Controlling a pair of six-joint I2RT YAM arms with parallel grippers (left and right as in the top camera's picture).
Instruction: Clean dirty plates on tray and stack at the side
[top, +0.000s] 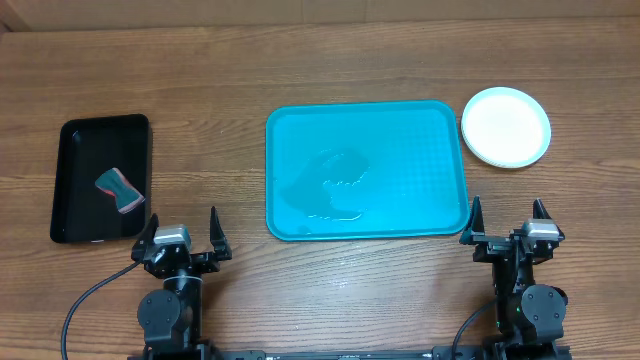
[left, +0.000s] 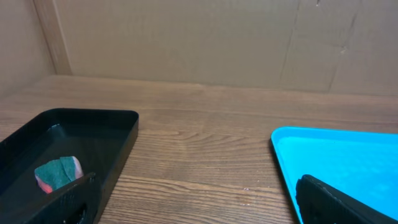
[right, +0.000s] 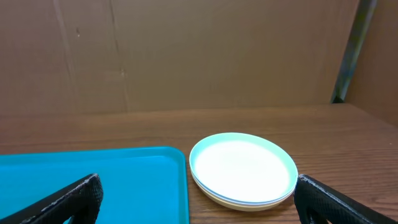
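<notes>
The teal-blue tray (top: 300, 140) lies mid-table with no plates on it, only a wet patch (top: 335, 185). It also shows in the left wrist view (left: 336, 155) and the right wrist view (right: 93, 180). The plates (top: 506, 126) sit in one stack on the table right of the tray, a light-rimmed white plate on top (right: 242, 168). My left gripper (top: 182, 240) is open and empty near the table's front edge, left of the tray. My right gripper (top: 508, 228) is open and empty at the front right, in front of the stack.
A black tray (top: 75, 150) stands at the left with a green-and-pink sponge (top: 120, 190) in it; tray (left: 93, 124) and sponge (left: 57, 173) also show in the left wrist view. A cardboard wall stands behind the table.
</notes>
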